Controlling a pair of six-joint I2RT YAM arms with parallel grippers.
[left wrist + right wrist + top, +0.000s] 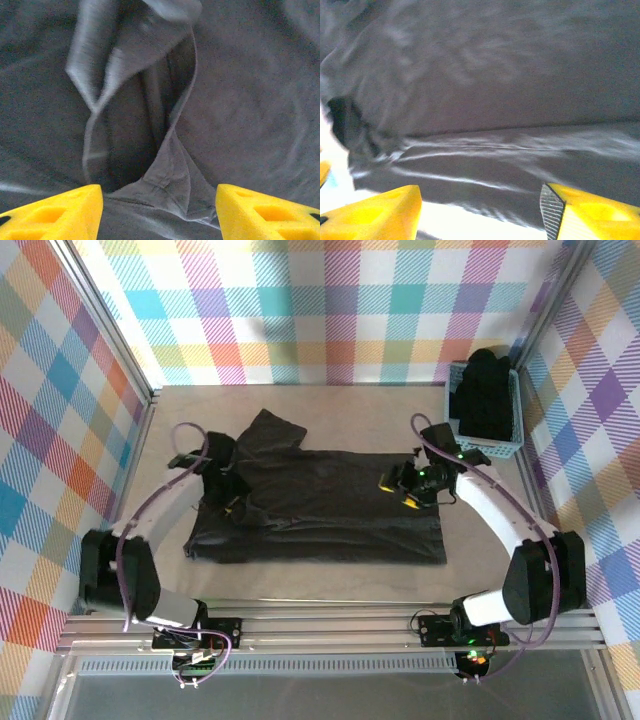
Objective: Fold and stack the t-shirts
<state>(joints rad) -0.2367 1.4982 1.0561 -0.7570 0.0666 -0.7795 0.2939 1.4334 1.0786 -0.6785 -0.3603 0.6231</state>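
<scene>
A black t-shirt (pixel 330 510) lies spread flat on the tan table (pixel 350 405), with one sleeve (pixel 272 432) sticking out toward the back left. My left gripper (pixel 229 504) hovers low over the shirt's left part, open. In the left wrist view the yellow fingers (pixel 55 215) stand wide apart around a raised pucker of fabric (pixel 175 175) without touching it. My right gripper (pixel 398 494) is over the shirt's right part, also open. Its fingers (pixel 375 215) frame the shirt's edge (pixel 485 187) and a strip of bare table. More black t-shirts (pixel 487 400) are piled in the basket.
A light blue lattice basket (pixel 518 420) stands in the back right corner against the checked wall. Bare table shows behind the shirt and along its front edge. Aluminium rails run along the sides and the near edge.
</scene>
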